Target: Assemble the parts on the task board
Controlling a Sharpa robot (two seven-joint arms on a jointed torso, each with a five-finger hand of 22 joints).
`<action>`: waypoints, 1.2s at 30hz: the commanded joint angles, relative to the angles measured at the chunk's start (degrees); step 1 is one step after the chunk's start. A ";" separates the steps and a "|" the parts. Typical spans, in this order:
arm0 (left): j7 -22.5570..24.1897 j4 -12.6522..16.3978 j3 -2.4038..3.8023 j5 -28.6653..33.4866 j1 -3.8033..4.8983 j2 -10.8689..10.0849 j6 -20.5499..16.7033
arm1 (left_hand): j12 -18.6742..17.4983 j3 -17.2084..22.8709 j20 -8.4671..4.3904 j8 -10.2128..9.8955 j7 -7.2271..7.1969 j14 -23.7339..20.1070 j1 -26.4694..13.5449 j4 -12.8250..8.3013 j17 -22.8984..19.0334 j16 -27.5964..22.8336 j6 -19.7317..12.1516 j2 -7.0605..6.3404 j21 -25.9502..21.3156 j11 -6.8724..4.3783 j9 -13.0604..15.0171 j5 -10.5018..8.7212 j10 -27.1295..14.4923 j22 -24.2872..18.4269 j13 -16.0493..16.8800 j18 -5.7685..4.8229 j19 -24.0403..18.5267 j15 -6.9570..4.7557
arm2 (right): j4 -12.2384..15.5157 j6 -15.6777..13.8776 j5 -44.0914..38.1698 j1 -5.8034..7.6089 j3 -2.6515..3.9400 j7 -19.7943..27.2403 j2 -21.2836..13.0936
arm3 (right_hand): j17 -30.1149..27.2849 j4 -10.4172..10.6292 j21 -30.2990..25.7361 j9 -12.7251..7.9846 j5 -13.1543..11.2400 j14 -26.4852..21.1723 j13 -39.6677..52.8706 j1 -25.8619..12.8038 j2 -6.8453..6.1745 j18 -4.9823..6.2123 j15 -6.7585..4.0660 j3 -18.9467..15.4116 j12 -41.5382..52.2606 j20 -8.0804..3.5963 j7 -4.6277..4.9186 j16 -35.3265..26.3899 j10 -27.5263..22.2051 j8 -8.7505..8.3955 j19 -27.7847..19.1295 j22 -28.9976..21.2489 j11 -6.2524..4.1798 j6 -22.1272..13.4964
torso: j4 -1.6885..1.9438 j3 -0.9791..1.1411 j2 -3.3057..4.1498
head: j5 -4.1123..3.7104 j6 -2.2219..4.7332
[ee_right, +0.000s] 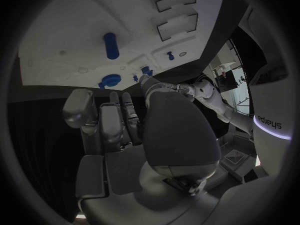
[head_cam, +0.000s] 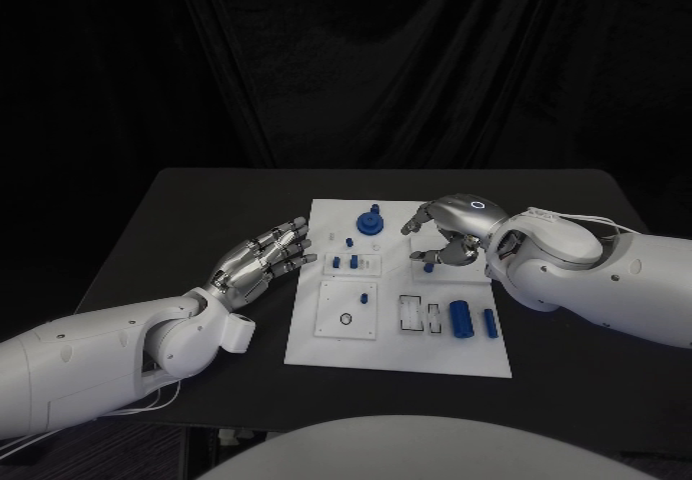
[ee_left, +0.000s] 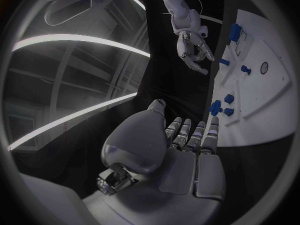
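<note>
Evidently the assembly is only partly done. The task board [head_cam: 329, 345], a white plate, lies in the middle of the black table [head_cam: 173, 220], and some blue parts already stand in it while others lie loose. A round blue knob [head_cam: 371, 221] is seated near the board's far edge, and three short blue pegs [head_cam: 346, 258] are counted standing upright just below it. In the near right corner one thick blue cylinder [head_cam: 460, 318] and one slimmer blue pin [head_cam: 489, 321] lie flat, judged still to be placed. Beside them two rectangular recesses [head_cam: 413, 314] are seen, and one round hole [head_cam: 345, 319] in a raised square plate.

The right hand [head_cam: 444, 240] is held over the board's far right part with its fingers curled downward; a small blue piece shows at its fingertips, but whether it is pinched cannot be told. The left hand [head_cam: 264, 256] hovers at the board's left edge, fingers extended and slightly apart, holding nothing.
</note>
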 commanded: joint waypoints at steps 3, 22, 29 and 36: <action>6.85 0.20 0.04 0.04 -0.09 0.00 0.09 | 0.30 0.36 -0.25 0.22 -0.04 -0.14 0.03 -0.11 0.07 0.22 0.24 0.44 -0.11 0.40 0.06 0.25 0.17 0.12 0.09 -0.08 0.18 -0.34 | -0.83 2.19 0.62 -0.32 0.03 -1.58 -0.20 | 0.43 -0.07 0.87 -0.36 -1.30 1.02 -0.45 -1.15 0.16 -0.93 -0.38 -0.19 -0.80 -0.40 0.11 -0.47 2.69 -0.22 0.94 6.93 -0.50 0.57 | 0.00 -0.01 0.00 | -0.18 0.00; 6.25 -0.12 0.04 0.04 -0.10 0.42 0.24 | 0.24 0.47 -0.18 0.18 -0.02 -0.12 0.04 -0.05 0.08 0.29 0.09 0.52 -0.03 0.44 0.03 0.25 0.15 0.27 0.07 -0.03 0.27 -0.28 | -1.81 5.06 0.63 -2.15 0.02 -1.78 -0.44 | 2.44 -0.36 2.59 -0.91 -5.06 2.50 -0.16 -3.41 0.69 -1.38 -1.84 -0.04 -4.26 -1.81 2.10 -0.32 10.77 0.24 2.39 7.60 -2.14 3.93 | -0.01 0.00 -0.01 | -0.18 0.00; 6.02 -0.19 0.04 0.04 -0.10 0.46 0.26 | 0.15 0.56 -0.14 0.15 0.02 -0.11 0.04 -0.01 0.09 0.34 -0.01 0.57 -0.01 0.46 0.01 0.24 0.12 0.29 0.05 0.01 0.31 -0.22 | -2.23 5.87 0.63 -2.54 0.02 -2.31 -0.32 | 2.12 -1.40 1.85 -0.69 -0.89 2.41 -0.10 -0.11 0.91 -1.31 -1.91 1.20 -5.34 -1.97 1.69 -0.75 11.48 0.52 2.27 7.53 -2.16 5.23 | 0.01 0.00 0.00 | -0.08 0.00; 5.81 -0.24 0.04 0.04 -0.12 0.55 0.37 | 0.16 0.60 -0.12 0.15 0.06 -0.09 0.05 0.00 0.09 0.39 0.02 0.57 0.00 0.44 0.01 0.25 0.11 0.30 0.05 0.02 0.32 -0.19 | -2.67 6.20 0.63 -2.77 0.02 -2.62 0.01 | 1.06 -2.86 0.11 -0.61 3.47 1.81 -0.18 2.88 0.86 -1.06 -1.64 3.15 -6.53 -1.80 1.36 -1.57 11.37 0.31 1.64 7.24 -1.81 5.60 | 0.01 0.00 0.00 | -0.07 0.00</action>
